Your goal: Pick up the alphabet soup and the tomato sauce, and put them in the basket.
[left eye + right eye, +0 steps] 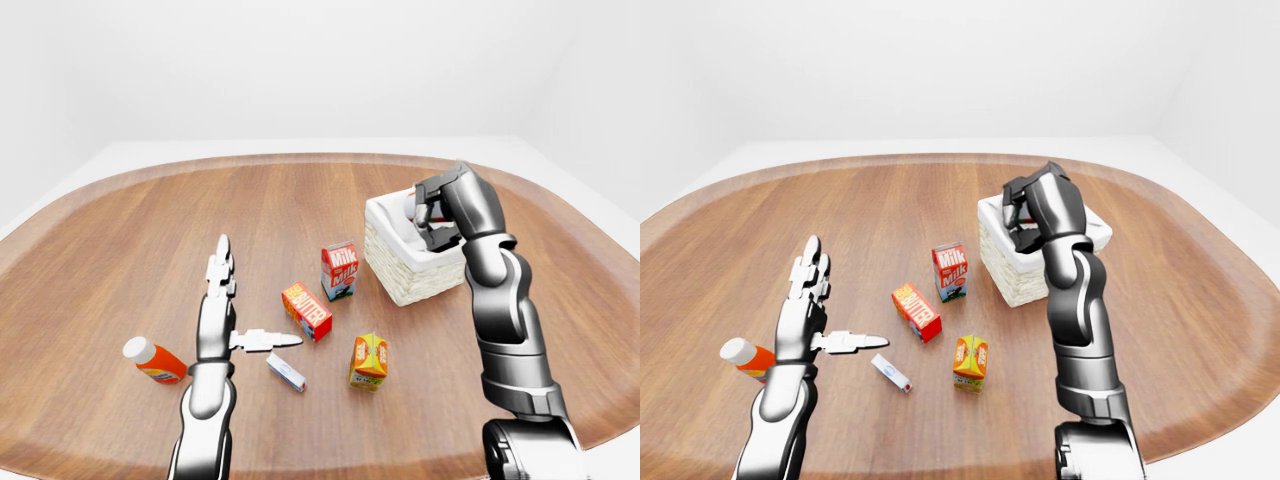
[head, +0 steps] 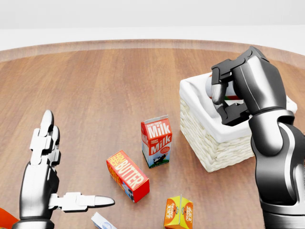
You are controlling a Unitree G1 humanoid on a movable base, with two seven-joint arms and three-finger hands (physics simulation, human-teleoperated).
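Observation:
My right hand is shut on a can with a red and white label, the tomato sauce. It holds the can just above the open top of the white-lined wicker basket, at the right of the head view. The fingers and palm cover most of the can. The inside of the basket is hidden behind the hand, so I cannot see the alphabet soup now. My left hand hovers open and empty over the table at the lower left, fingers straight and thumb pointing right.
A milk carton stands left of the basket, with a butter box and an orange juice carton below it. A small white box lies by my left thumb. An orange bottle lies left of that arm.

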